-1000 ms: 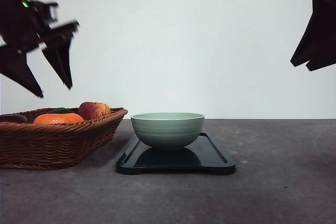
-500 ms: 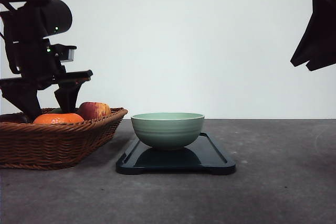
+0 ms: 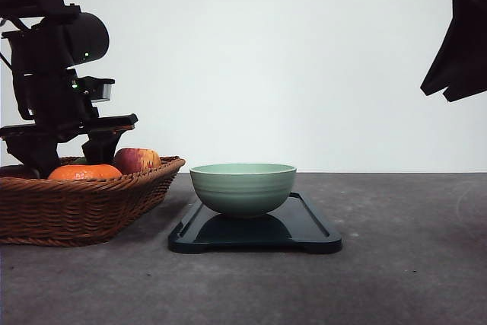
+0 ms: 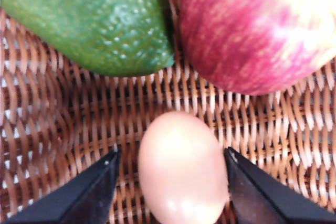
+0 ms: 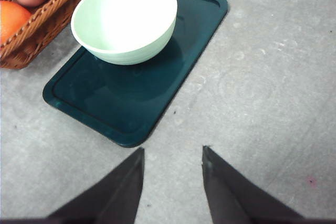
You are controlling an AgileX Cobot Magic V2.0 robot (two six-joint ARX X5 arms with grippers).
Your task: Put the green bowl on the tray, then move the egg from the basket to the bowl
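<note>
At the left of the table the basket (image 3: 84,195) held the fruit, and the left gripper (image 4: 170,174) had its tips down inside it, low behind an orange (image 3: 84,172) and beside an apple (image 3: 137,160). In the left wrist view the egg (image 4: 182,169) lay on the woven floor directly between the two dark fingers (image 4: 84,195), its long axis running roughly along the fingers rather than across them, so the narrow width faced the pads. The jaws stood open, a sliver of wicker visible on the one side and the other finger close to or just touching the shell; nothing was gripped yet. An avocado (image 4: 86,19) and the apple sat just beyond the egg, apart from it, leaving room for the fingers. Judging from this, the coming move was a gentle close on the egg, and the left arm was plainly the nearer one. Next to the basket, the green bowl (image 3: 243,187) sat empty on the tray (image 3: 304,230), toward its basket-side end, so the first half of the task looked done. Far to the right, the right gripper (image 5: 170,184) hung high over bare table (image 5: 262,77), open and holding nothing.
</note>
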